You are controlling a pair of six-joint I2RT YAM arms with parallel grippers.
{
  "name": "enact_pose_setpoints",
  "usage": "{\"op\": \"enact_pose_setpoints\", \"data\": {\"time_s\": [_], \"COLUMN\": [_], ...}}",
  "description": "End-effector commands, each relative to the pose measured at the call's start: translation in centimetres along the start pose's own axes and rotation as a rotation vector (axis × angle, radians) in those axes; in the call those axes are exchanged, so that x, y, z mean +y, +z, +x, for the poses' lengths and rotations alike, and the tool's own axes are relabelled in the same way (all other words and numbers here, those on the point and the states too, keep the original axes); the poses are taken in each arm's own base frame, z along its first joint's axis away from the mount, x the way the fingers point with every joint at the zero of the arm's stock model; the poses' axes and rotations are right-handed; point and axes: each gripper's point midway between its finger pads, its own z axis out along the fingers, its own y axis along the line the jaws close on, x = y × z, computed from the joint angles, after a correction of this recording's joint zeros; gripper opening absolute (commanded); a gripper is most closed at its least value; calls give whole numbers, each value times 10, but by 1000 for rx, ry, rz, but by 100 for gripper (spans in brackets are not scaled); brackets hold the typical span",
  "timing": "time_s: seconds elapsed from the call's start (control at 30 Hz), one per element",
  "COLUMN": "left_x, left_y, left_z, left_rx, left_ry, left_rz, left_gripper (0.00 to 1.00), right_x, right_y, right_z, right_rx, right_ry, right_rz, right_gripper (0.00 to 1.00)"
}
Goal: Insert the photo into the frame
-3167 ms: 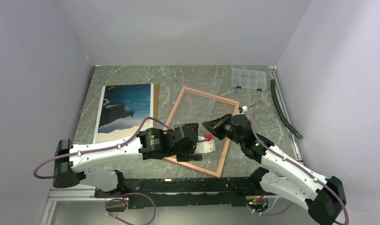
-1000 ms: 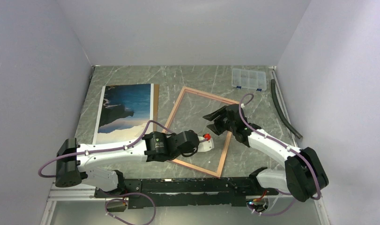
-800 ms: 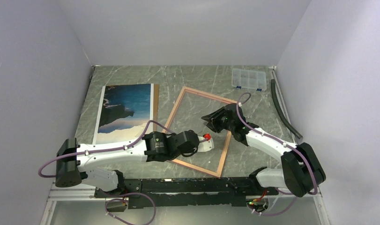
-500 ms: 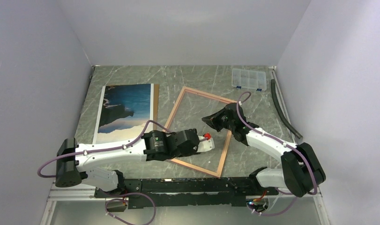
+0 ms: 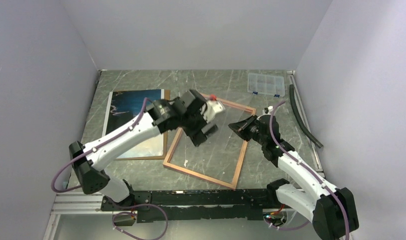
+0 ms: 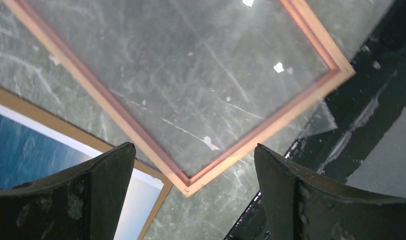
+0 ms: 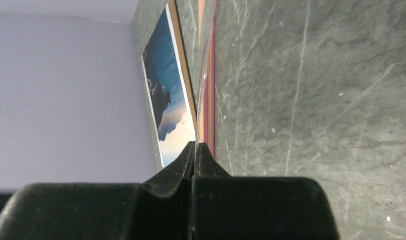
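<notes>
Photo (image 5: pixel 121 105) of blue sea, dark mountains, beside pink frame (image 5: pixel 200 172); left tool (image 6: pixel 188 155) spread, right tool (image 7: pixel 194 147) tight on clear sheet (image 6: pixel 318 120).

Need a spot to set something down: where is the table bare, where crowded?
Bare: the far strip between the photo, the frame and the back wall, left of the box; also the patch between frame, box and hose. Crowded: the middle, where the left arm crosses photo and frame and the right arm reaches the frame's edge.

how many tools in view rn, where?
2. Left tool: open, above the frame's far-left side. Right tool: at the frame's right rail, shut on a clear sheet. None hidden.
</notes>
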Motion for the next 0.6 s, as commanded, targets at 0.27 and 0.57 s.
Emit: {"op": "enact_pose_setpoints", "data": {"time_s": [0.27,0.57], "left_x": [156,169], "left_y": [31,69], "left_z": [82,124], "left_rx": [152,170], "left_ry": [-375,-399], "left_rz": [-108,-99], "left_gripper": [88,72], "right_x": [-41,-64], "right_y": [11,-1], "right_z": [27,18], "right_rx": [161,151], "right_ry": [-166,-217], "right_rz": [81,241], "right_gripper": [0,0]}}
